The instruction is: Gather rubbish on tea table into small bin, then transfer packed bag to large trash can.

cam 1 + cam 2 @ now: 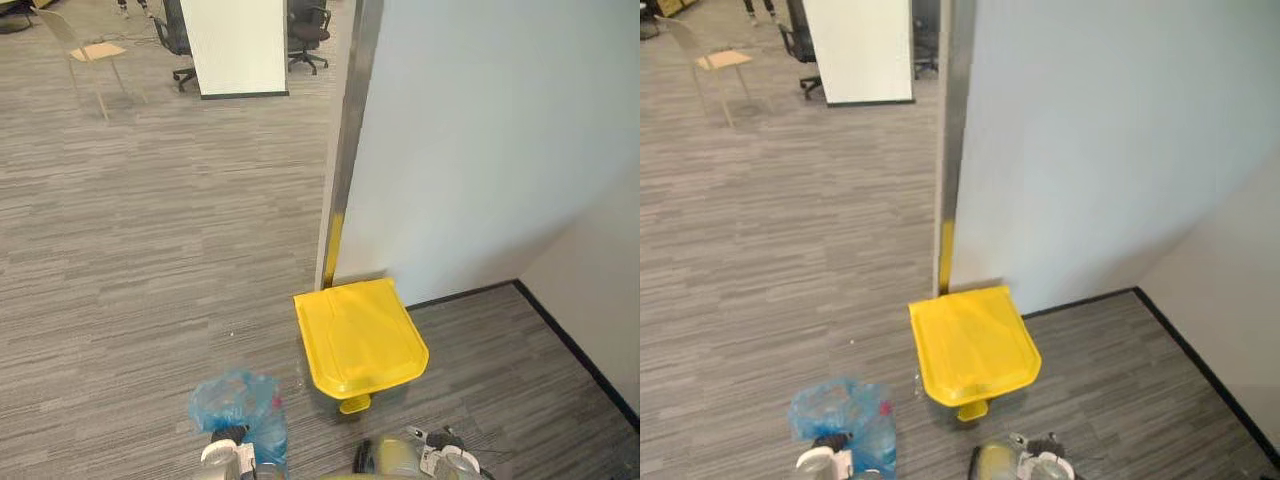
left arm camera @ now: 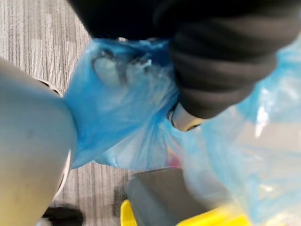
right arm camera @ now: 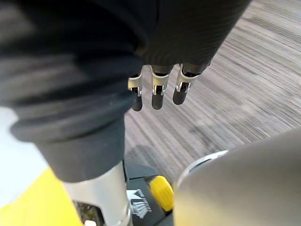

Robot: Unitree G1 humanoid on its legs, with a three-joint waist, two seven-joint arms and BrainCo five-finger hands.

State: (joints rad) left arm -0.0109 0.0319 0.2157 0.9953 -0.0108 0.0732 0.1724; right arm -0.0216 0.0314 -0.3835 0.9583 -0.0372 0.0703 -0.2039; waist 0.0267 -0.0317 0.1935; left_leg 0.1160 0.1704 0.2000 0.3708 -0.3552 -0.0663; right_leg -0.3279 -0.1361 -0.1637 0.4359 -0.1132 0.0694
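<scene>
Blue bag [image 1: 240, 400] (thin plastic, with rubbish seen dimly through it) is held by the left hand [image 1: 228, 450] above the grey floor [image 1: 150, 250], at the near edge of the floor as seen from the head. In the left wrist view the plastic is bunched around the fingers [image 2: 186, 120], and dark tips are made out through the film, so the hand is judged to be closed on the neck of the bag. The right hand [image 1: 442, 458] is seen at the near edge too, further to the right; its fingers [image 3: 158, 96] hang straight and relaxed, and nothing is held by them.

The yellow trash can [image 1: 360, 335] is placed on the floor against the white wall [image 1: 480, 150], beside the metal strip at the end of this wall. Its lid is closed. A yellow pedal [image 1: 354, 403] is seen at its front, on the side turned to the robot.

The coming move is judged to depend on one relation: the can lies ahead of the bag and to its right, between the two hands but nearer to the right one. The blue bag must therefore be carried forward and to the right, over the lid. As the lid is closed, it must probably be opened first, by the pedal or by the free right hand. Whether the bag hangs upright cannot be told.
</scene>
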